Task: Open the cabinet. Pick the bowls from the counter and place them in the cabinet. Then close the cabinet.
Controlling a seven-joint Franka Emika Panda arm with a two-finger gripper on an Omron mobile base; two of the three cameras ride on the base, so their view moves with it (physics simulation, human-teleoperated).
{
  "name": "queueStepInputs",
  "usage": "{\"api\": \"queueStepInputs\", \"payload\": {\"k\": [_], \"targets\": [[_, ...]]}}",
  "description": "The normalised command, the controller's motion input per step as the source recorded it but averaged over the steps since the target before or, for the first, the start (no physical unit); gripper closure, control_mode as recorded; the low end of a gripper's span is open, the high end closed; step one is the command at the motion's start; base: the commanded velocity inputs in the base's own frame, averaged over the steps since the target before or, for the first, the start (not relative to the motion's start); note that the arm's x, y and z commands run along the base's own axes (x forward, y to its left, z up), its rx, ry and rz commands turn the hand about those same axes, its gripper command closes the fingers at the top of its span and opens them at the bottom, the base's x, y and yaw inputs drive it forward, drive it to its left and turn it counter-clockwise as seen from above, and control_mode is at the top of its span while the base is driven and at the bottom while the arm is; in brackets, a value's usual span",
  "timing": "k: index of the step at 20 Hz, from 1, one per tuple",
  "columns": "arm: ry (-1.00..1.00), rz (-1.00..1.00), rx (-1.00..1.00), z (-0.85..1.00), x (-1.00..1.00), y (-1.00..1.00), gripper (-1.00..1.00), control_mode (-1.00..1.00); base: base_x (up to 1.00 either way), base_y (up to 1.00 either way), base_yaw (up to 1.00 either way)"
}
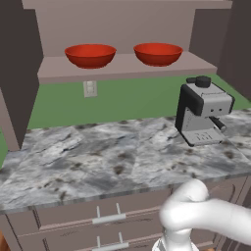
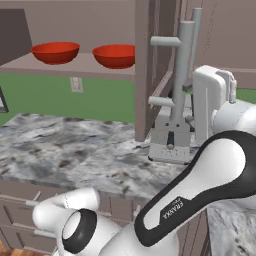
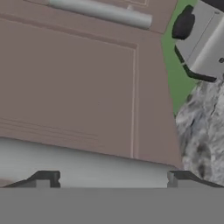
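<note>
The cabinet [image 1: 122,69] stands open, and both red bowls [image 1: 90,55] [image 1: 158,53] sit side by side on its lower shelf; they also show in the right base view [image 2: 55,52] [image 2: 116,55]. The right cabinet door [image 2: 144,75] is swung out towards me, edge-on, with its long grey bar handle [image 2: 184,75] upright. My gripper [image 3: 113,178] is open, and the handle [image 3: 87,164] lies across the gap between its two fingertips [image 3: 46,178], close against the door panel [image 3: 70,83]. From the right base camera the gripper [image 2: 197,100] sits right beside that handle.
A grey and black coffee machine [image 1: 203,110] stands on the marbled counter [image 1: 112,157] at the right, just under the open door. Drawer fronts with short silver handles [image 1: 109,215] run below the counter edge. A second grey bar handle [image 3: 100,11] shows beyond the door panel.
</note>
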Motion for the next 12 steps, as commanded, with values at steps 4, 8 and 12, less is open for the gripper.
{"api": "queueStepInputs", "payload": {"k": [4,8,12], "targets": [[-0.27,-0.01,-0.12,0.0,0.0,1.0,-1.0,-1.0,0.0,0.0,0.0],[-0.28,-0.04,-0.11,0.0,0.02,1.0,-1.0,-1.0,0.0,0.0,0.0],[-0.32,-0.07,-0.1,0.0,0.0,1.0,-1.0,-1.0,0.0,0.0,0.0]]}}
